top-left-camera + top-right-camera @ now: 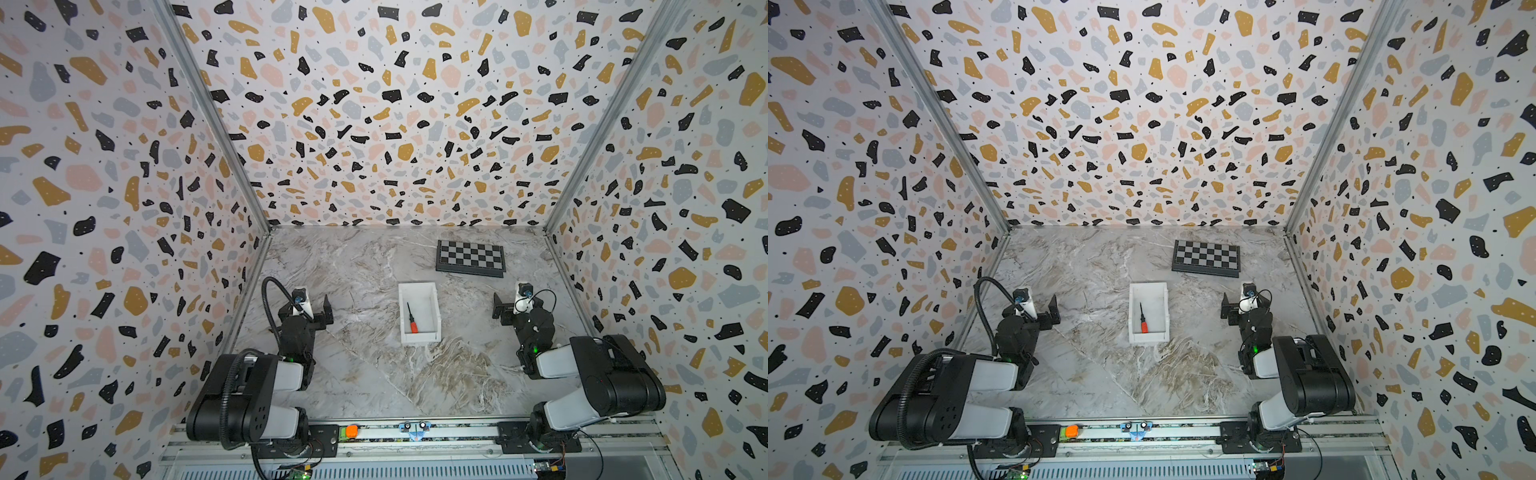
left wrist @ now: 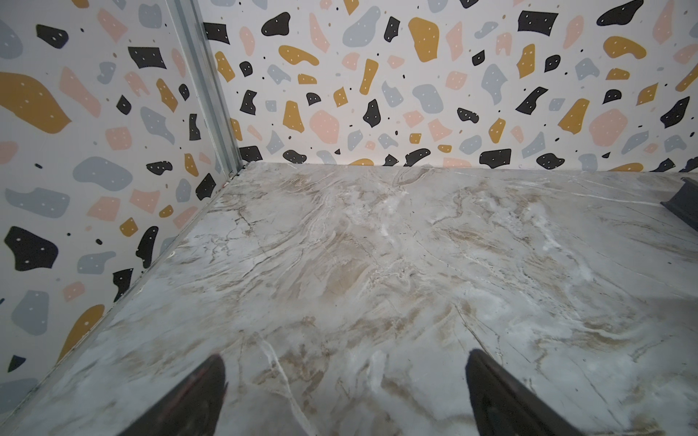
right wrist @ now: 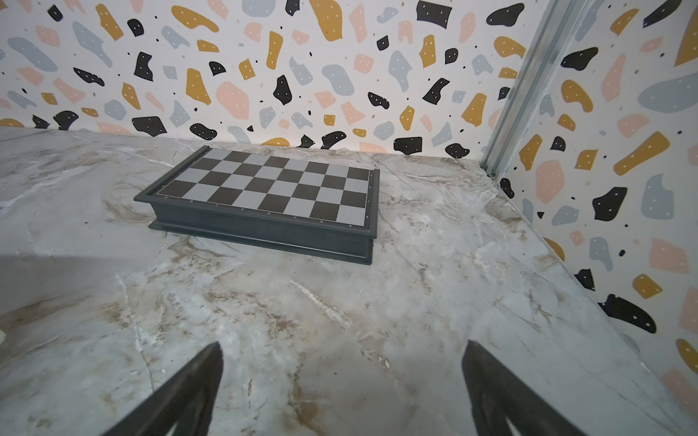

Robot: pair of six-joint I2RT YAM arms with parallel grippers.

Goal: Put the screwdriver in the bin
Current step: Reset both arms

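The marble-patterned table (image 1: 374, 382) fills the floor of a booth whose terrazzo-print walls (image 1: 374, 104) close it in on three sides. The left arm (image 1: 249, 395) and the right arm (image 1: 602, 374) are folded back at the near corners, well apart from each other, with the task's things lying between them. Toward the far right of the table, near the back wall, lies a folded black-and-grey chessboard (image 1: 470, 257), flat on the marble; the right wrist view looks straight at it (image 3: 264, 188). The white bin (image 1: 419, 337) stands in the middle of the table, nearer than the chessboard and apart from it, its long side running away from the robot. The left gripper (image 2: 344, 356) has its jaws spread wide over bare marble, and the right gripper (image 3: 343, 344) likewise stands fully apart above the table on the near side of the chessboard; neither touches anything. The screwdriver (image 1: 412, 319) lies inside the bin on its floor, along the bin's left side, its red-orange handle toward the near wall and its thin dark shaft pointing toward the far end, as both top views show (image 1: 1143, 320).
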